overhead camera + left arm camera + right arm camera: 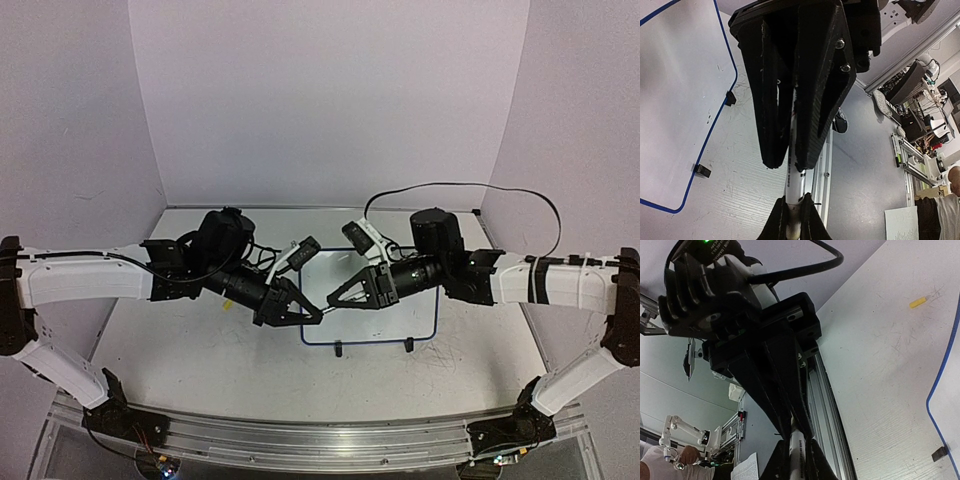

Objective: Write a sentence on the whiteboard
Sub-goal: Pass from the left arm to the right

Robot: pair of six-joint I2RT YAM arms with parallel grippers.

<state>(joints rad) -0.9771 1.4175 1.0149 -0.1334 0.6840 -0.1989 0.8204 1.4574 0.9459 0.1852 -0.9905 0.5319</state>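
Note:
The whiteboard (400, 315) lies flat at mid-table, with a dark blue frame and two black feet at its near edge. It looks blank; no sentence shows on it. My left gripper (317, 316) and right gripper (331, 302) meet tip to tip above the board's left part. Both are shut on one white marker (324, 309). In the left wrist view my left gripper (791, 165) clamps the marker (796, 187), and the other gripper's fingers (775, 225) grip its far end. The right wrist view shows my right gripper (799, 432) on the marker (800, 450). The board also shows in the left wrist view (680, 100) and in the right wrist view (952, 390).
A small yellow piece (917, 302) lies on the scuffed tabletop beside the board. A black cable (450, 187) loops at the back right. An aluminium rail (300, 440) runs along the near edge. Grey walls enclose the table on three sides.

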